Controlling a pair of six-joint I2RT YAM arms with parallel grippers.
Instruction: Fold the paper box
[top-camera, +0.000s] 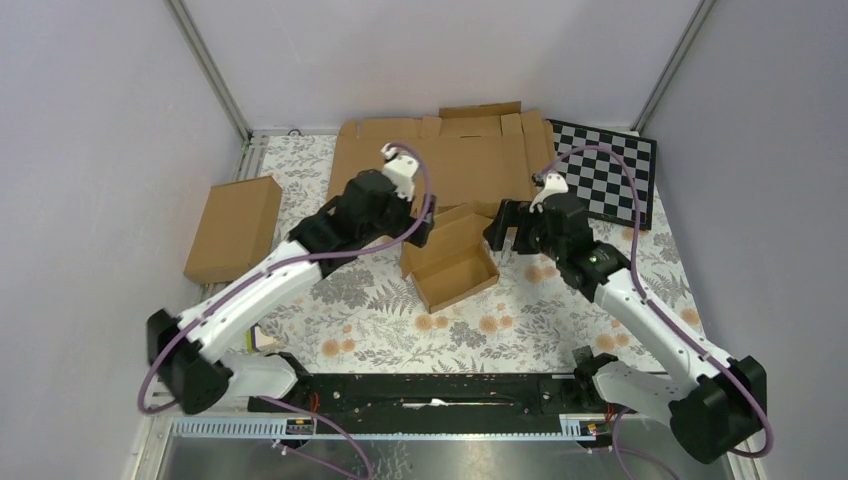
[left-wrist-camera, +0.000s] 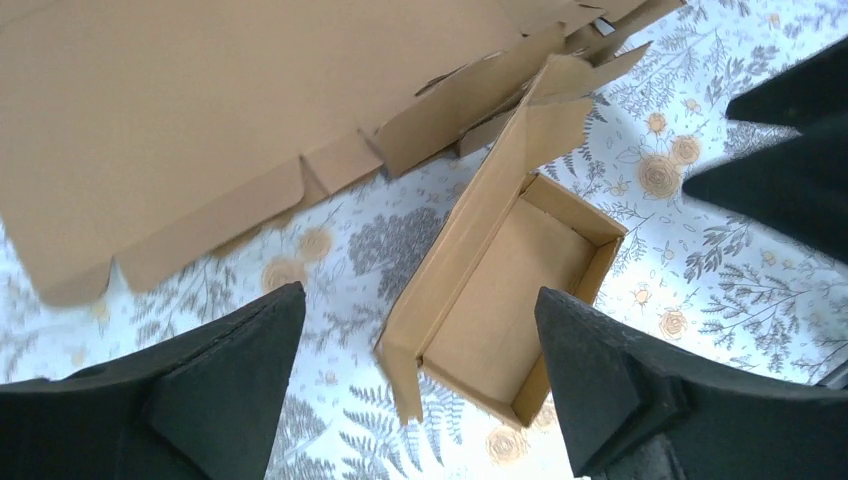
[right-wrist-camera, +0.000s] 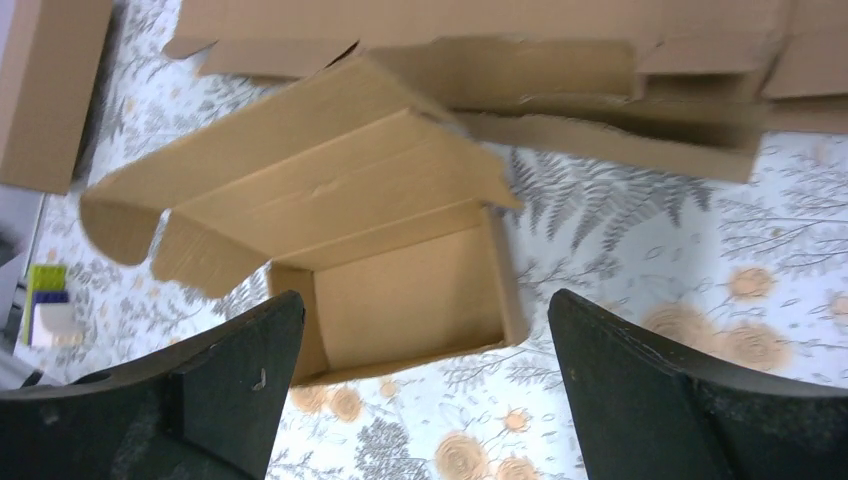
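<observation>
A small brown cardboard box (top-camera: 455, 268) sits mid-table with its tray open and its lid flap raised toward the back. It shows in the left wrist view (left-wrist-camera: 505, 300) and the right wrist view (right-wrist-camera: 400, 290). My left gripper (top-camera: 425, 222) is open and empty, hovering just left of and above the box (left-wrist-camera: 420, 300). My right gripper (top-camera: 503, 232) is open and empty, hovering just right of the box (right-wrist-camera: 425, 305). Neither touches the cardboard.
A large flat unfolded cardboard sheet (top-camera: 440, 155) lies behind the box. A closed brown box (top-camera: 235, 228) lies at the left. A checkerboard (top-camera: 610, 170) leans at the back right. Walls close in on both sides.
</observation>
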